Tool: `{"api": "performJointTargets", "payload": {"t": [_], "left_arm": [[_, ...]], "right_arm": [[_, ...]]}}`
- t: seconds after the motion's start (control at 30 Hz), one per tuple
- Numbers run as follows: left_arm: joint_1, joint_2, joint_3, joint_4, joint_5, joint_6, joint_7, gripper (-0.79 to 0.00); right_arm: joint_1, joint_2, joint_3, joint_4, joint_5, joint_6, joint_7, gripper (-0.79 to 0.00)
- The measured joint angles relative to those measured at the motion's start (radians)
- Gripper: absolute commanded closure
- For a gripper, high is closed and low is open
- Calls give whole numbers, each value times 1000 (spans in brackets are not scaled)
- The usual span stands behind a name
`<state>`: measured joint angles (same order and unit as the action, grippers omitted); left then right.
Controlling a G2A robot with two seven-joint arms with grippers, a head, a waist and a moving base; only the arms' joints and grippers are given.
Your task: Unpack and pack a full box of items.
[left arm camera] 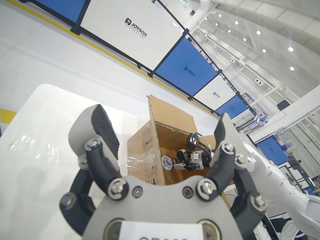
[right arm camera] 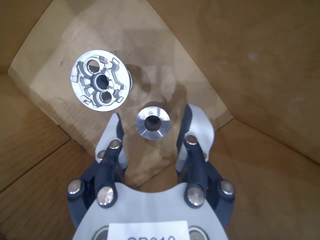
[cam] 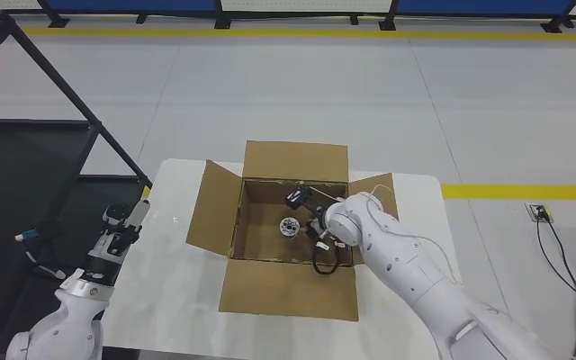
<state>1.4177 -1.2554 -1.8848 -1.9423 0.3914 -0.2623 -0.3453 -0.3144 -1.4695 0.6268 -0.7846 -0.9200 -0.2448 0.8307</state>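
Observation:
An open cardboard box (cam: 286, 288) stands on the white table (cam: 180, 297). On its floor lie a round slotted metal disc (right arm camera: 101, 84) and a small metal cylinder with a bore (right arm camera: 153, 122). My right gripper (right arm camera: 152, 118) is inside the box, open, its fingers on either side of the cylinder without touching it. The disc (cam: 289, 226) lies just beside it; the right gripper (cam: 317, 227) reaches down from the box's right side. My left gripper (left arm camera: 162, 128) is open and empty, held above the table left of the box (left arm camera: 160, 151).
The box's flaps stand open on all sides, the left flap (cam: 213, 209) leaning outward. A dark frame and panel (cam: 54, 180) border the table's left side. Bare tabletop lies between the left arm (cam: 103, 261) and the box.

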Motion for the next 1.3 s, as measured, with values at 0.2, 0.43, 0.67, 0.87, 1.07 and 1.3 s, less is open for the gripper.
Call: {"api": "performJointTargets", "payload": {"t": [0.2,0.43,0.67,0.87,1.07,1.3], "left_arm": [[2,0,-1,0,2,4,4,-785],[-17,13,32,48,33,-14,-104,-785],[-32,26,71,65,81,-83,-245,-785],[-31,26,72,64,79,-82,-241,-785],[-47,32,147,52,115,-108,-306,-785],[-83,38,218,49,126,-117,-333,-785]], "right_arm": [[-56,40,81,-153,-26,31,-34,-785],[-299,139,313,-607,-64,95,-17,-785],[-399,163,407,-753,-26,53,-19,-785],[-401,163,408,-753,-27,55,-23,-785],[-437,175,519,-757,139,-5,-90,-785],[-523,209,734,-787,379,-98,-77,-785]]}}
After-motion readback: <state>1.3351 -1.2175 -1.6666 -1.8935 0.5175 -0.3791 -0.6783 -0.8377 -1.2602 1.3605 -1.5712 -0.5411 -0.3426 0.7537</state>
